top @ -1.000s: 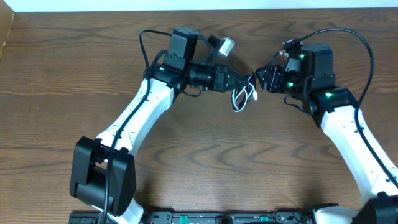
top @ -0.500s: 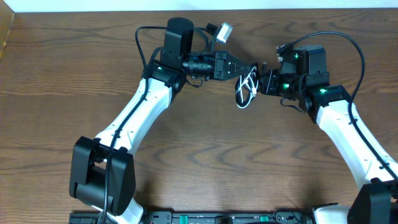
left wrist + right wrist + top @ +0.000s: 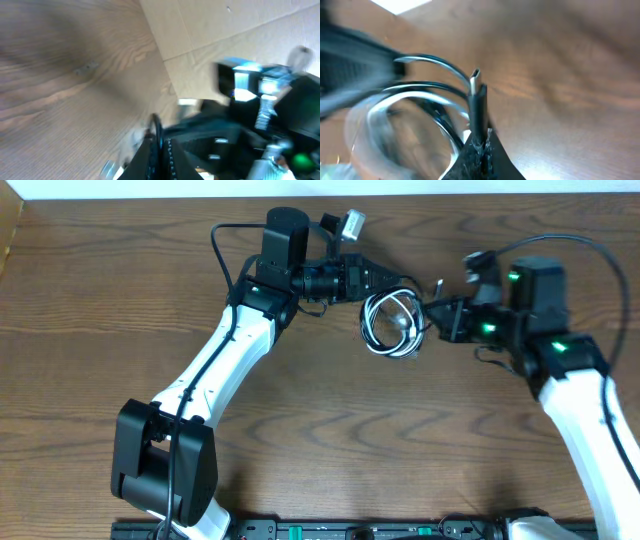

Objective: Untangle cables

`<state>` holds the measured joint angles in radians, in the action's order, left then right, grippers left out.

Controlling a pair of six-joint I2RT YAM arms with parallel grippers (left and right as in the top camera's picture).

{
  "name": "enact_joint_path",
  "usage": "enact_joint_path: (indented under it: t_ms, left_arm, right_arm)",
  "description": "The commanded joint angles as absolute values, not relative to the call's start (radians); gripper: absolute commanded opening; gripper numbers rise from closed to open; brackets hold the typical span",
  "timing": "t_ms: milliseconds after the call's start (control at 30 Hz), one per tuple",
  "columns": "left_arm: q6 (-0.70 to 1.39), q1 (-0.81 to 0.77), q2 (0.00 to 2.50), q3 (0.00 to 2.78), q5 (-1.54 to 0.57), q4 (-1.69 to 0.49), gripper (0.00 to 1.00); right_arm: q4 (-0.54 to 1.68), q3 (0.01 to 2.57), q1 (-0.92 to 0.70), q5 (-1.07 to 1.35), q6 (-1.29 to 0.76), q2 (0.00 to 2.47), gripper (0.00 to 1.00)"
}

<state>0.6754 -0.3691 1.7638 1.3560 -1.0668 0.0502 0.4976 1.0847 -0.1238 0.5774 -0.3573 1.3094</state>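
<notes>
Strung over the wooden counter as a loose ring of white and black cables. Gripped at upper left by the left pincer, pressed together on the loops. Clamped opposite by the right pincer, closed on the black cable below its upright plug.

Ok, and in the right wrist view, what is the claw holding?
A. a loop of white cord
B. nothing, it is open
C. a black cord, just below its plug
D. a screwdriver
C: the right claw is pinched shut on the black cord, and the cord's metal plug sticks up above the claw.
</notes>
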Motion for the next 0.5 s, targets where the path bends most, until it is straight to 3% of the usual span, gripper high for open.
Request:
enact_joint_path:
  t_ms: [0,467]
  left_arm:
    - [0.727,-0.363,1.752,1.382,-1.034,0.064,0.07]
    - [0.898,-0.365,1.752,1.382,-1.035,0.099,0.07]
  right_arm:
    - [0.501,1.099,-0.124,0.628,-0.338,1.251,0.01]
    - [0.505,1.098,-0.139,0.56,-0.361,1.27,0.01]
